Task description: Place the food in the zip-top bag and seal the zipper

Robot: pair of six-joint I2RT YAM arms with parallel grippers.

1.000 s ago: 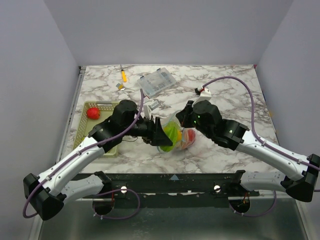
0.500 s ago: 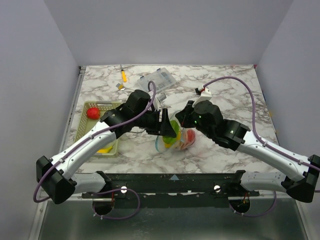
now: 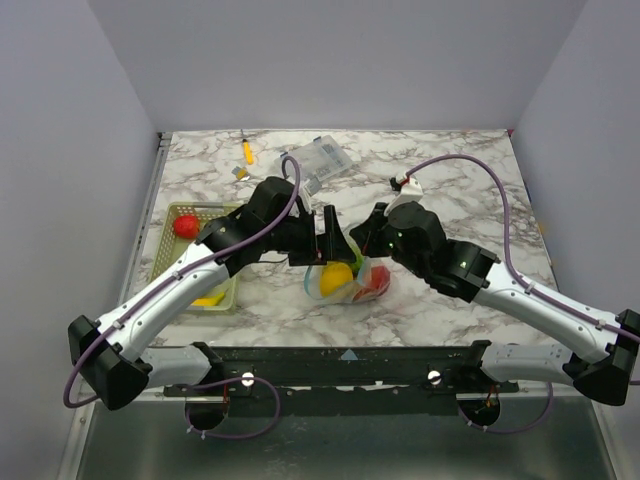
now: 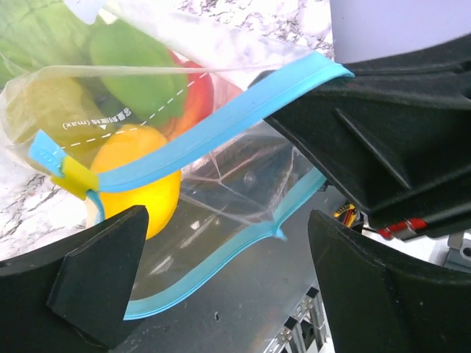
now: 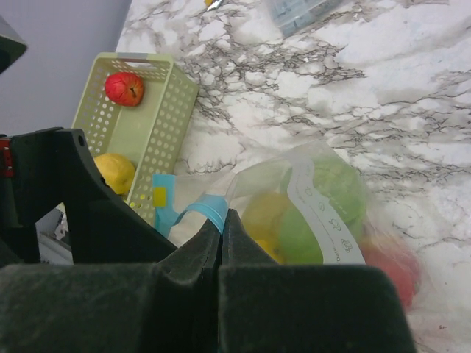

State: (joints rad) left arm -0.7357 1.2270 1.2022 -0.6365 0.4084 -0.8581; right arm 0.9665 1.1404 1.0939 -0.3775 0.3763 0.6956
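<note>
Left gripper [image 3: 335, 246], seen from overhead, hangs over the mouth of the clear, crinkly zip-top bag [image 3: 352, 283]. The bag lies on the marble table [image 3: 200, 170] between the arms, with yellow, green and red plastic toy food [image 3: 335, 280] inside, and the right gripper [image 3: 367, 238] meets its far rim. One red toy fruit [image 3: 185, 225] sits in the pale green perforated basket [image 3: 200, 208]. Left wrist camera: jaws stand wide apart and grip nothing. The bag mouth gapes between them, and the light blue zipper strip [image 4: 221, 125] is unsealed, with a yellow tab [image 4: 77, 178] at one end. Right wrist camera: fingers are pressed together, pinching the blue strip at the bag's rim. Judgement: the film is light, limp and slippery, and the load will shift when moved. The stiffer zipper strip is the sound place to take hold, not the bare film.
</note>
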